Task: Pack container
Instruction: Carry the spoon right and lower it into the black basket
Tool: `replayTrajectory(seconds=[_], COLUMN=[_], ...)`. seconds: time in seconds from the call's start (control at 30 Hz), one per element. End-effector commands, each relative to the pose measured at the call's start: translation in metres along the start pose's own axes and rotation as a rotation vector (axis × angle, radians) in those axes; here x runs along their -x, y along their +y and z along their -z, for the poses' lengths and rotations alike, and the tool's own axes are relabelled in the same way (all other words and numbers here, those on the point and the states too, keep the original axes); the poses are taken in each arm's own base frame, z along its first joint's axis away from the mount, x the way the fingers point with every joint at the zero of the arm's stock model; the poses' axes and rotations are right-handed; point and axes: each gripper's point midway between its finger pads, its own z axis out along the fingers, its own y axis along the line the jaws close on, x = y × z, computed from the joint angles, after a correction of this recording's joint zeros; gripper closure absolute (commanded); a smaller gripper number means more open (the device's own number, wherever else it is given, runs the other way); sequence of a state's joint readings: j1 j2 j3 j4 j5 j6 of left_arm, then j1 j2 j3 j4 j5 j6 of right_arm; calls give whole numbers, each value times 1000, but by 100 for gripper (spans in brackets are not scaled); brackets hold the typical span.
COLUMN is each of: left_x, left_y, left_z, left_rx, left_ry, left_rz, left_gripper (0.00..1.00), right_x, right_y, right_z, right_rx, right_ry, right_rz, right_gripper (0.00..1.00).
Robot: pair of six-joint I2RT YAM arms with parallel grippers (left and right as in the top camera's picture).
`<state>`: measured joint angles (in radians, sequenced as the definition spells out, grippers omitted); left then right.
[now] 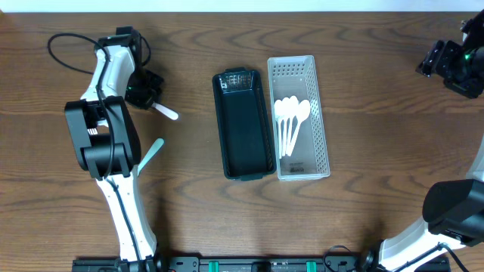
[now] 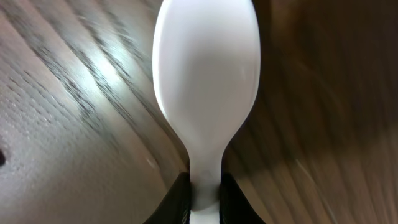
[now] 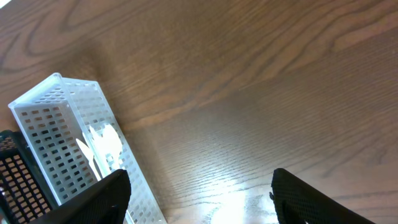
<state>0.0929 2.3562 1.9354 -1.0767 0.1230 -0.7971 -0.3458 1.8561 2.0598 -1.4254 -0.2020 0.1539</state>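
Note:
My left gripper [image 1: 148,100] is shut on the handle of a white plastic spoon [image 1: 166,112], held at the table's far left; in the left wrist view the spoon's bowl [image 2: 206,81] fills the frame above the shut jaws [image 2: 205,198]. A white perforated basket [image 1: 321,113] at the centre holds several white spoons [image 1: 290,121]; the basket also shows in the right wrist view [image 3: 56,130]. A black tray [image 1: 243,125] lies just left of it, with nothing in it. My right gripper [image 3: 199,199] is open and empty at the far right, well away from the basket.
A teal utensil [image 1: 151,155] lies on the wooden table beside the left arm's base. The table's far edge runs along the top. The black tray's corner shows in the right wrist view [image 3: 15,174].

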Motion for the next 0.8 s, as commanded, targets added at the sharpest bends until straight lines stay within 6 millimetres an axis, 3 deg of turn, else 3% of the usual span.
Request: replayTrajectory(seconds=[0.0,0.1,0.2,0.27,0.37,0.43,0.53,0.63,0.77], left_x=[-15,-44,-88,-120,-166,-192,-225,-236,-236], left_y=[-22,-42,-58,-67,-76,-81,-86,-85,-76], left_z=[66,119,167,192,210,208,189,157,109], left_rx=[-86,-169,-252,-301,-331,-327,-290,-205,-88], left_ry=[-116,-202,-269,-300,-327,-319,-280,-255,-186], left_rz=[-191,-365,-505,-594,-702,-772,-879,-916,-925], left_gripper=[94,94,94,94,94,94,94,94,94], right_x=[4,4,4,4,4,3,3,2,-1], right_y=[-1,-1,0,0,0,-1,-1,-1,-1], right_z=[7,7,7,7,7,7,7,7,7], right_rx=[-2,-2,-2,-2,-2,-2,-2,-3,-5], right_ry=[-22,-22,-22,-22,-22,-21,-20,-14,-2], right_rz=[14,14,18,19,21,22,21,20,18], right_gripper=[24,24,24,24,24,24,24,24,24])
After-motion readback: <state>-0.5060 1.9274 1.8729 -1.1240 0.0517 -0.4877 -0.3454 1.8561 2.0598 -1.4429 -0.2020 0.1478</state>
